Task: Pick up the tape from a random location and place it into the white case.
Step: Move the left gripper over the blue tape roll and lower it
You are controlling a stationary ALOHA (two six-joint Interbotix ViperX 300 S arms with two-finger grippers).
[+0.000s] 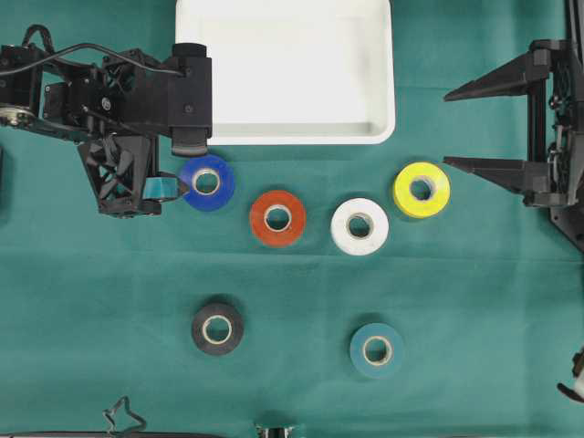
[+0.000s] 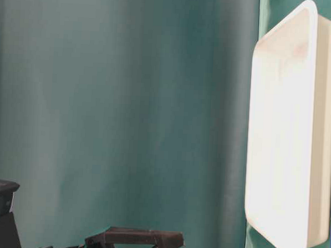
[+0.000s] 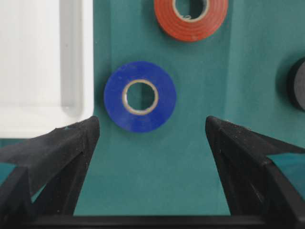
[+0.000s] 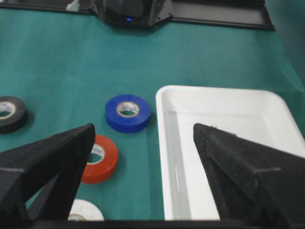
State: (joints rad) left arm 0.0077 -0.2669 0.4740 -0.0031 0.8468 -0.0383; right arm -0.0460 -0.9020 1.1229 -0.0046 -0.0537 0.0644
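While jaws gape, blue tape (image 3: 140, 96) lies just beyond left gripper (image 3: 151, 125).

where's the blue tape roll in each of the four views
Overhead: blue tape roll left of centre, just below the white case, beside the left pincer.
Table-level: only a blue sliver at the right edge, too little to be sure.
Left wrist: centre, ahead of the open pincer.
Right wrist: left of centre.
Shared landmark: the white case's rim beside the roll.
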